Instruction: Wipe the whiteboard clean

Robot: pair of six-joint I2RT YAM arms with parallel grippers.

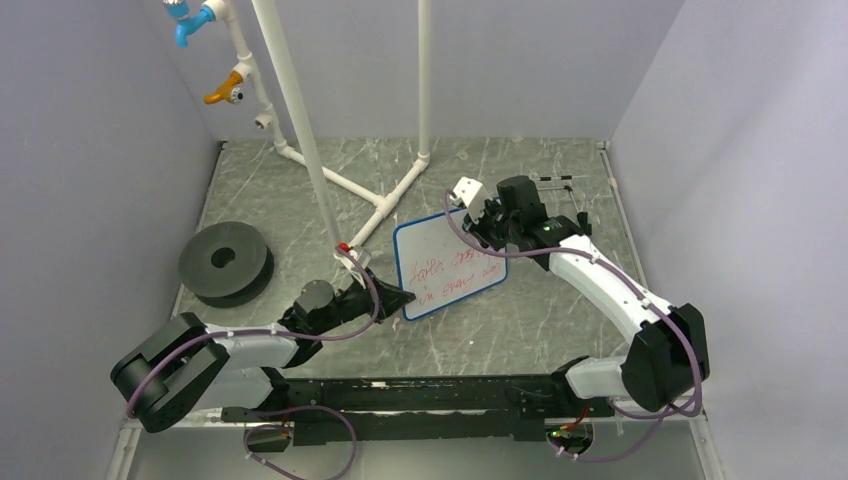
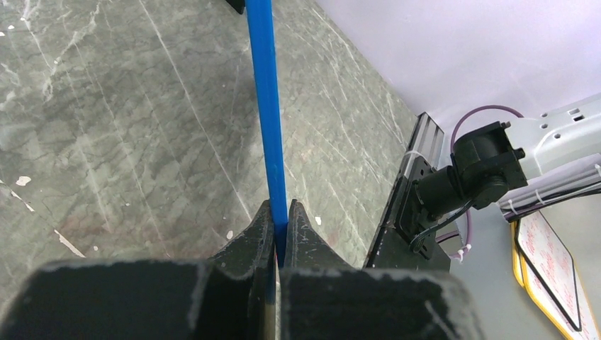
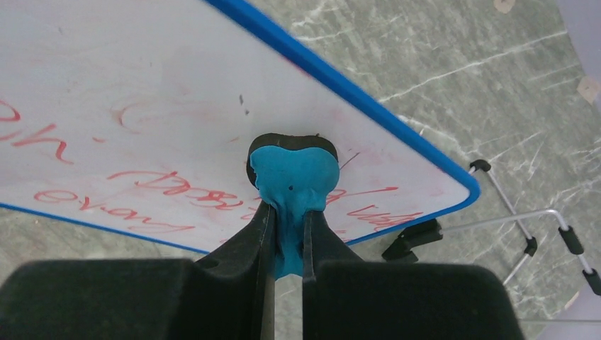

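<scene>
The whiteboard (image 1: 450,268) sat near the middle of the marbled table (image 1: 540,320), gripped from the left side only. The left gripper (image 1: 398,300) was clamped on its blue rim (image 2: 264,85) at the near left corner. The right gripper (image 1: 482,235) pinched a blue eraser (image 3: 292,177) whose dark pad met the board's face.

The wiping step appeared to be under way, with much left to do: red handwriting (image 3: 170,184) lined the lower board below fainter pink smears. The next move likely called for sweeping the pad across those lines under steady pressure while the left hold kept the board from sliding.

Only the right wrist view showed the pad's contact and the smears. The left wrist view showed the rim edge-on between closed jaws. The overhead view alone showed both arms together and a wire easel stand (image 1: 560,182) beyond the right gripper.
</scene>
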